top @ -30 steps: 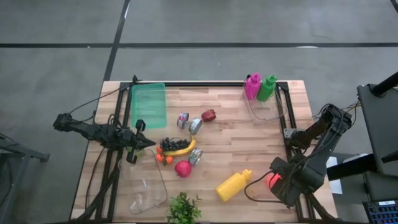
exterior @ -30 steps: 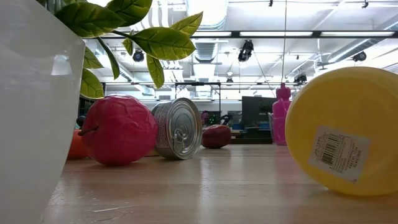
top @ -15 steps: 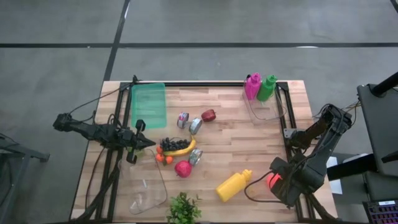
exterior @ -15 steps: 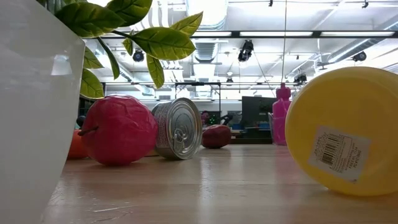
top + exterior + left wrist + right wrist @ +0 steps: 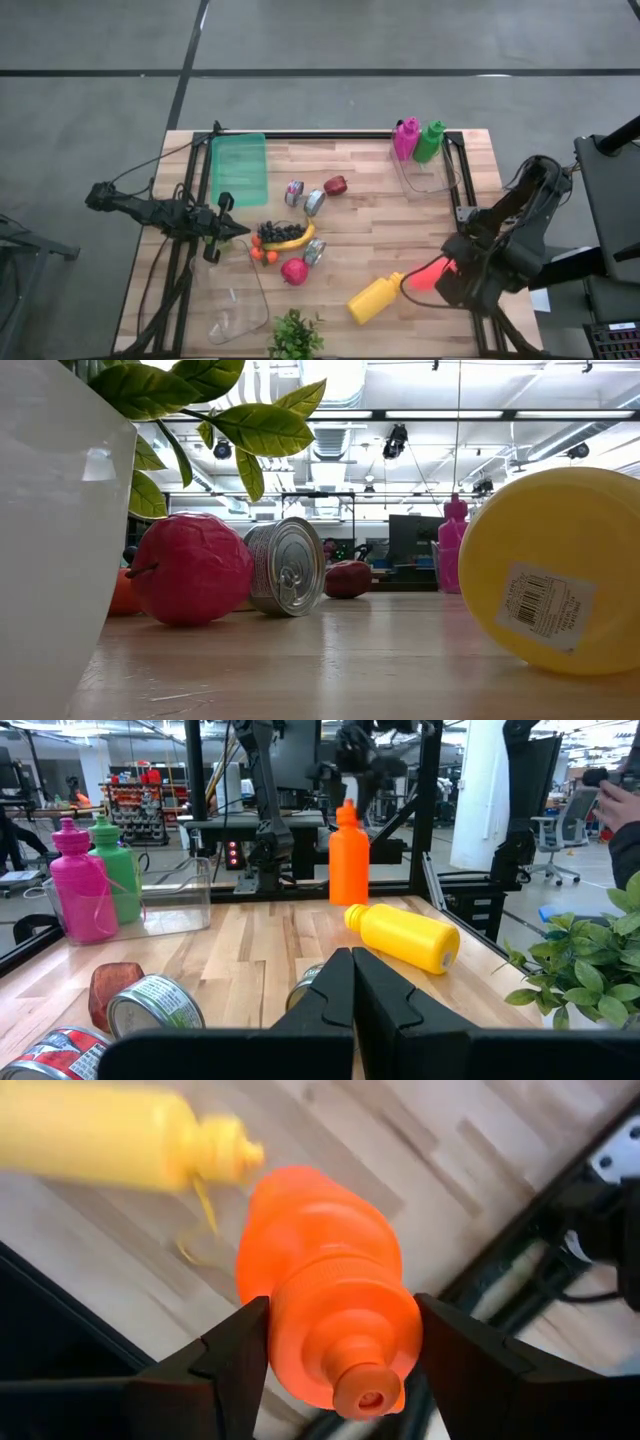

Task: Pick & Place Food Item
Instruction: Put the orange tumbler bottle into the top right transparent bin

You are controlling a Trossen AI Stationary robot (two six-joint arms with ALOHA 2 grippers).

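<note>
the right gripper (image 5: 447,278) sits over the near right corner of the wooden table (image 5: 370,230), its two fingers part open and pressed against the sides of an orange bottle (image 5: 325,1295). the right wrist view shows the grip on the bottle's neck end, just behind the cap, which points back toward the camera. the bottle is clear of the boards; in the left wrist view it hangs upright in the air beyond the yellow bottle (image 5: 374,297). holding it by the narrow end likely gives the fingers a shoulder to hold against, so the smooth body cannot slide out while it is carried.

the yellow bottle lies on its side just left of the held one, cap toward the right gripper, near enough that a low swing could knock it.

the left gripper (image 5: 222,228) waits at the left edge, fingers pressed together on nothing, out of the way of the fruit pile: banana (image 5: 291,240), grapes (image 5: 276,231), red pomegranate (image 5: 294,270), cans (image 5: 314,201).

likely targets are the clear tub (image 5: 431,172) at the far right, in which the pink bottle (image 5: 404,138) and green bottle (image 5: 429,140) stand, the green bin (image 5: 239,168) at far left, or the clear container (image 5: 240,310) at near left; which one is meant i cannot tell. the task is mid-carry by my reading.
</note>
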